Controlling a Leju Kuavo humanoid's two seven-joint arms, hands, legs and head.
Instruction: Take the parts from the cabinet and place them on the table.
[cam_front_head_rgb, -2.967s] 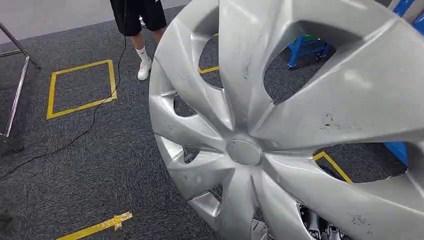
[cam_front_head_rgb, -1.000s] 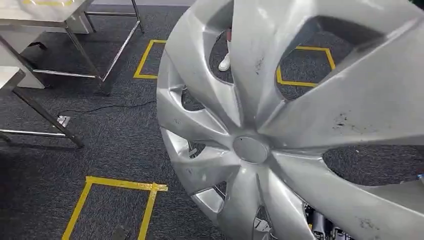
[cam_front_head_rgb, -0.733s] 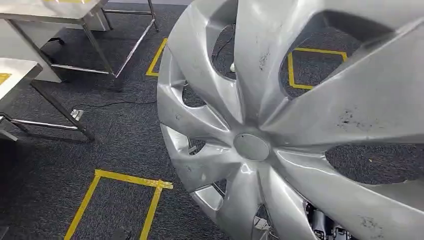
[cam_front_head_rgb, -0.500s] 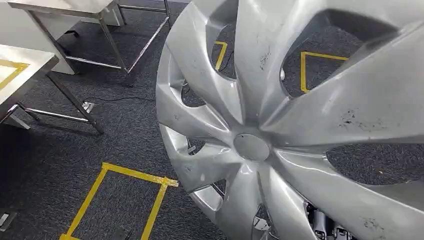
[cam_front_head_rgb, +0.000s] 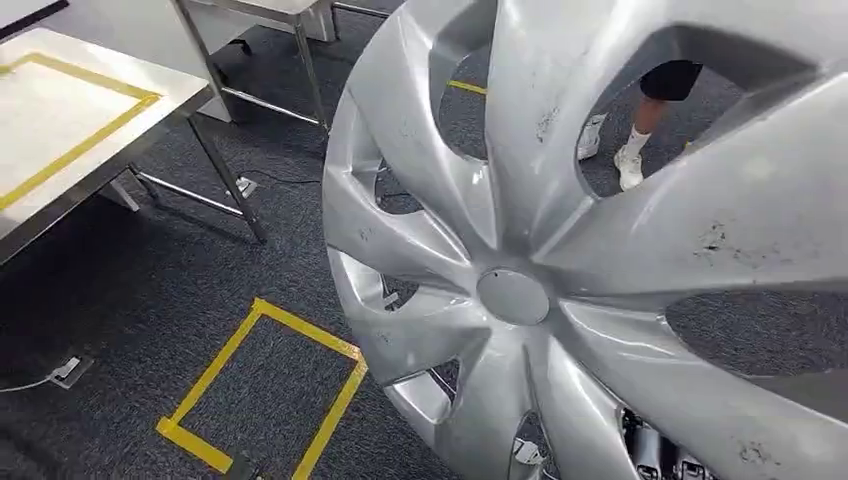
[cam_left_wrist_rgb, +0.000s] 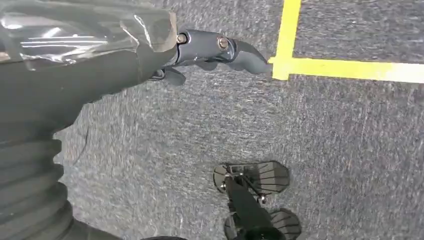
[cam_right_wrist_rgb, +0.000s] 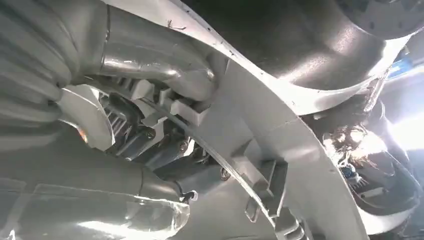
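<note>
Silver hubcap (cam_front_head_rgb: 600, 250) stands upright close before the head camera, above dark carpet (cam_front_head_rgb: 150, 290), its rim gripped by the right hand (cam_right_wrist_rgb: 150, 125), whose fingers (cam_right_wrist_rgb: 165, 155) wrap its inner edge. White desk (cam_front_head_rgb: 60, 130) with yellow tape stands well apart at the far left. Left hand (cam_left_wrist_rgb: 150, 55) hangs over the carpet, fingers (cam_left_wrist_rgb: 235, 50) holding nothing and slightly curled.

Right robot hand (cam_right_wrist_rgb: 150, 145) grips rim; left robot hand (cam_left_wrist_rgb: 210, 52) empty, fingers extended
</note>
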